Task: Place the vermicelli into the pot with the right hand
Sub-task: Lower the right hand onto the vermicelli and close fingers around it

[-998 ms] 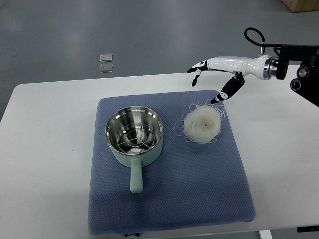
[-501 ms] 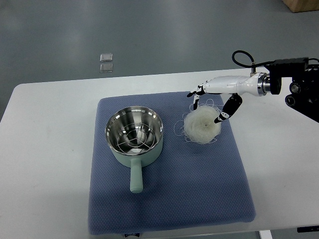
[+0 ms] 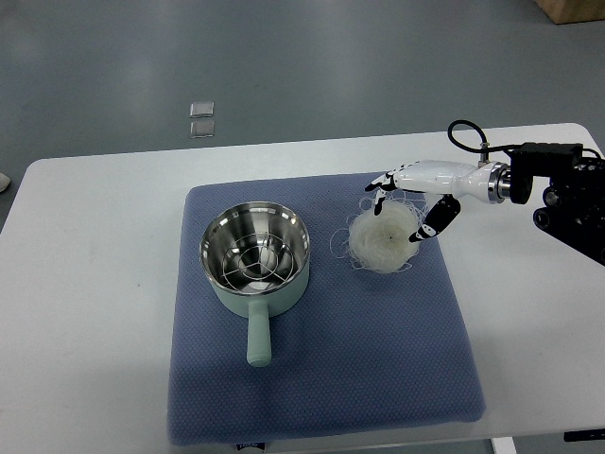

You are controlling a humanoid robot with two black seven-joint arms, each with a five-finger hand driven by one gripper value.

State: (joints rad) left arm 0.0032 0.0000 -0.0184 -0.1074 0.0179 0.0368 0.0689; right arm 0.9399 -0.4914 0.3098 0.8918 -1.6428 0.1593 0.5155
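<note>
White table point(image 3: 95, 284), right hand point(image 3: 405, 203) over vermicelli point(image 3: 383, 238)

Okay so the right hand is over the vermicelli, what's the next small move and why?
Probably close the fingers around the vermicelli nest. The right hand sits over the nest with fingers and thumb spread on either side, and the nest lies flat on the blue mat, not yet gripped. The pot waits to the left.

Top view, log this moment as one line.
right hand open over white vermicelli nest | not grasped | pale green steel-lined pot with wire rack inside | left hand unseen
</note>
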